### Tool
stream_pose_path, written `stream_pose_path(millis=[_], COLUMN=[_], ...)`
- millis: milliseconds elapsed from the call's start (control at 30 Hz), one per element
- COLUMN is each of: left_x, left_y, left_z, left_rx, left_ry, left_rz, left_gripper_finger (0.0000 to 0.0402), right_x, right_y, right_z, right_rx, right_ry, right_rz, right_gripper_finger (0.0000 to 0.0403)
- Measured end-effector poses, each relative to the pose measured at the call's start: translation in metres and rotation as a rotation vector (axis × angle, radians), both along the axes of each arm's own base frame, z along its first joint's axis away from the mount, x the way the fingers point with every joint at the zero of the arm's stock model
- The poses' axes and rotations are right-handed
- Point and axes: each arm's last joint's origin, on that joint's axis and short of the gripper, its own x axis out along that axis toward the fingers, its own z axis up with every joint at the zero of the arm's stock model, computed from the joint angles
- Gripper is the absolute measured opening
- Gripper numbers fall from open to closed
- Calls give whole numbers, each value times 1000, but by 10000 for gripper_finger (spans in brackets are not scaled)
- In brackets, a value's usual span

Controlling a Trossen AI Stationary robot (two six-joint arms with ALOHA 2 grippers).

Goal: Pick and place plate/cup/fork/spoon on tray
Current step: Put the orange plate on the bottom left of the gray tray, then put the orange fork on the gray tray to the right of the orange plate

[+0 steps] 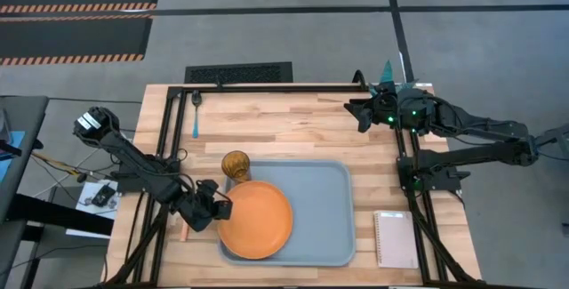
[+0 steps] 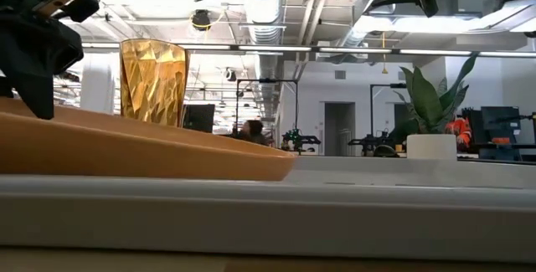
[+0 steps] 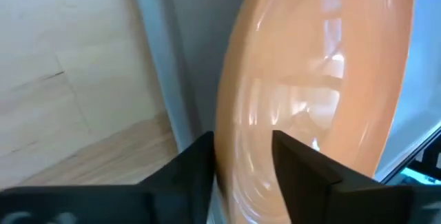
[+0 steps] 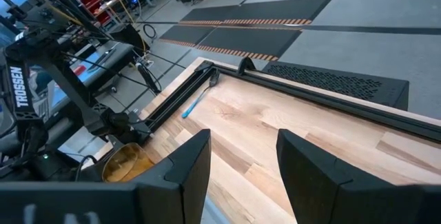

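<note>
Orange and shiny, the plate (image 3: 310,93) fills my left wrist view, and my left gripper (image 1: 216,207) is opening its two dark fingers (image 3: 189,165) around the rim. From above, the plate lies on the left part of the tray (image 1: 329,222), with its left edge sticking out over the tray's rim. In the low view it looks tipped up on that side, so I think I am in the middle of setting it down.

Just beside the plate, at the tray's back left corner, stands the cup (image 1: 236,164). I cannot tell if it is on the tray or only touching it. The spoon (image 1: 196,116) is well apart, near the table's back left edge. A bit of orange below my left gripper may be the fork (image 1: 184,233), mostly hidden.

On the right, my right gripper (image 1: 363,113) waits over the back of the table, fingers spread, holding nothing.

Next, I think I should finish letting go, then push the plate fully inside so it lies flat.
</note>
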Motion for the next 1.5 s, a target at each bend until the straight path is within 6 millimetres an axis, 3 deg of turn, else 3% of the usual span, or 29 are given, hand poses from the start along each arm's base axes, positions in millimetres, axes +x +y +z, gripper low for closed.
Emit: stream_pose_path(millis=[333, 500, 800, 1067, 1233, 1500], left_x=[3, 4, -3, -24, -48, -70], left_y=[4, 6, 12, 17, 12, -7], left_z=[-1, -1, 2, 26, 23, 3], left_rx=[1, -21, -29, -35, -51, -27], left_ry=[20, 35, 96, 180, 359, 440], left_rz=[-19, -20, -6, -82, -112, -31], left_gripper_finger=[244, 278, 283, 283, 277, 254], right_x=[0, 0, 0, 0, 0, 0], right_y=[0, 0, 0, 0, 0, 0], right_z=[0, 0, 0, 0, -1, -1], right_rx=[0, -1, 1, 1, 1, 2], right_ry=[0, 0, 4, 4, 6, 13], right_rz=[0, 0, 0, 1, 1, 0], right_gripper_finger=[188, 188, 188, 188, 188, 188])
